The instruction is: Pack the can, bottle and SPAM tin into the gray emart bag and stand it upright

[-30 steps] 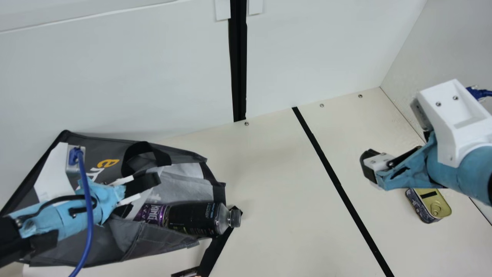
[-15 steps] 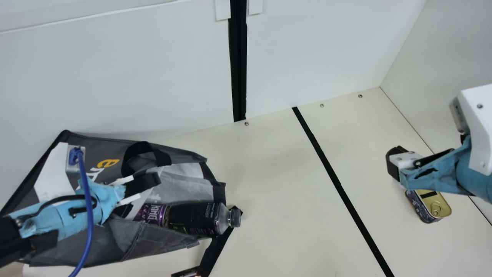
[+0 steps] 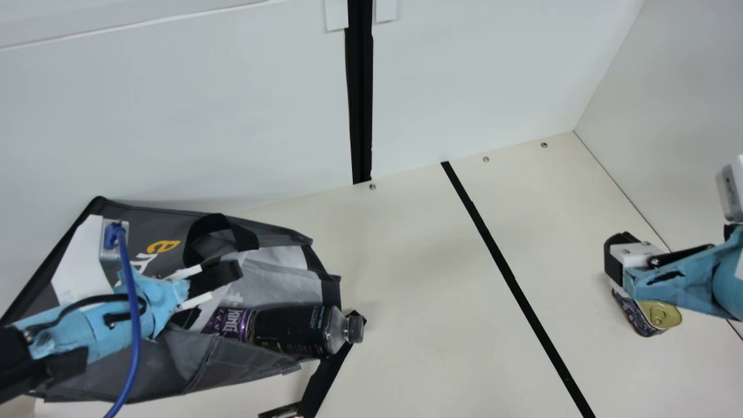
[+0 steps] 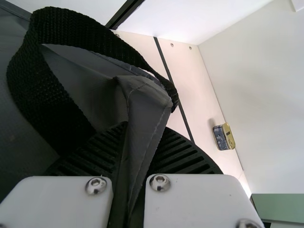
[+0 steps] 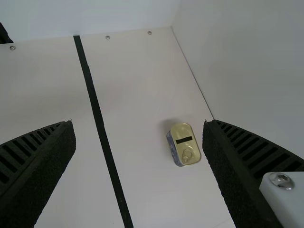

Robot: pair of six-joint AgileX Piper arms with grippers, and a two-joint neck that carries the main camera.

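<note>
On your cream table point(image 3: 418, 278), the gray emart bag point(image 3: 249, 360) lies on its side at the left, with its mouth facing right. Your left gripper point(image 4: 142, 133) is pinched shut on a fold of the bag's gray cloth. Your right gripper point(image 5: 138, 121) is wide open with nothing in it, over at the right side of the table. The bottle point(image 3: 290, 330) lies down in the bag's mouth, with its cap poking out to the right. The purple can point(image 3: 229, 322) lies deeper in, just behind the bottle. The SPAM tin point(image 3: 659, 313) is the small one, flat on the table at the right, well apart from the bag. It sits low, just to the near side of the right gripper's tips, so that hand is much closer to it than the left one. Its long way runs from far to near, leaning a bit to the right. The two open fingers look lined up with its long sides, but one finger is closer to it. I think you should go down and toward near, and center the tin before you squeeze.
</note>
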